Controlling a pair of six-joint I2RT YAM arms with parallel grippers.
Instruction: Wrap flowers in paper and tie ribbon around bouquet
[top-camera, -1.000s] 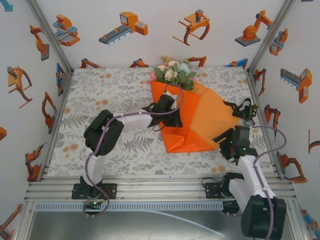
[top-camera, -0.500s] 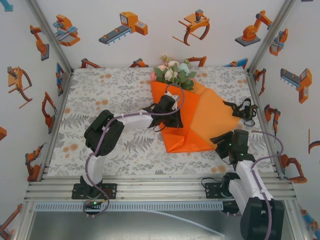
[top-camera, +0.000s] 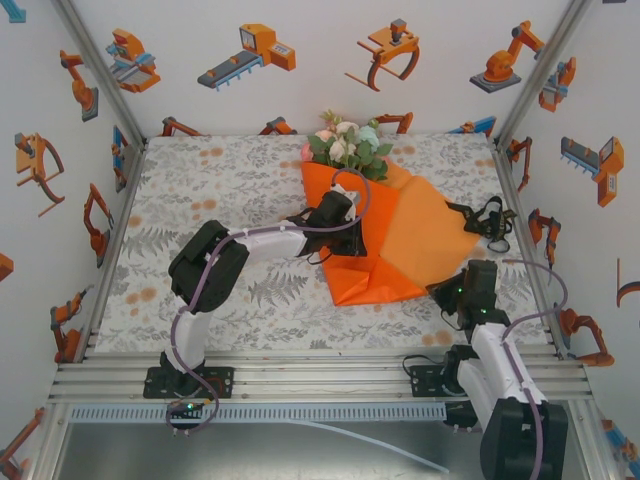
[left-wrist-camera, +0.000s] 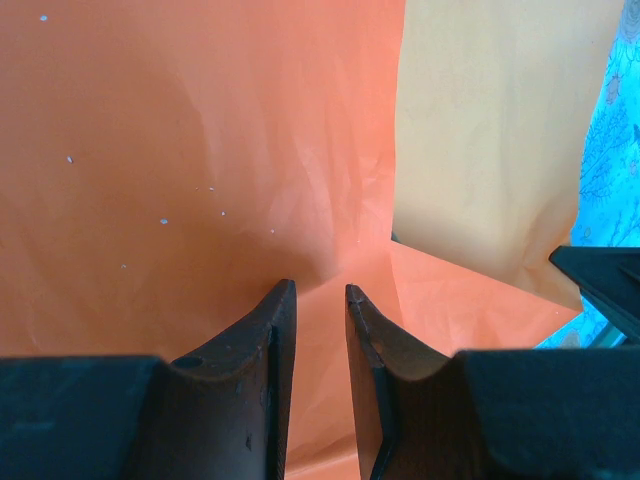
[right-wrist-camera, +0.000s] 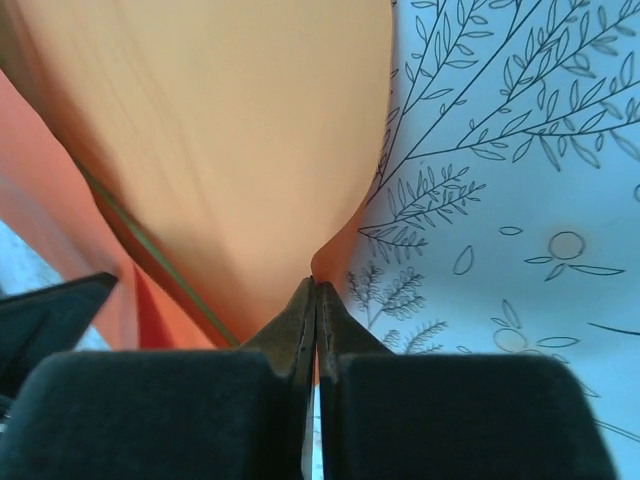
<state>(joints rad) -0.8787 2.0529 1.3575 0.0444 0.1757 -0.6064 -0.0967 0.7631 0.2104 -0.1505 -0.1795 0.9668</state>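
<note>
From above you see the paper (top-camera: 400, 245) spread under both arms, the flowers (top-camera: 348, 146) beyond your left gripper (top-camera: 345, 238). Your left wrist camera shows its jaws slightly apart over a fold. Your right gripper (right-wrist-camera: 315, 290) is pinched together on the paper's corner.

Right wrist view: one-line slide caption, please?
Right gripper shut on the corner of the orange paper, above the floral table cover.
</note>
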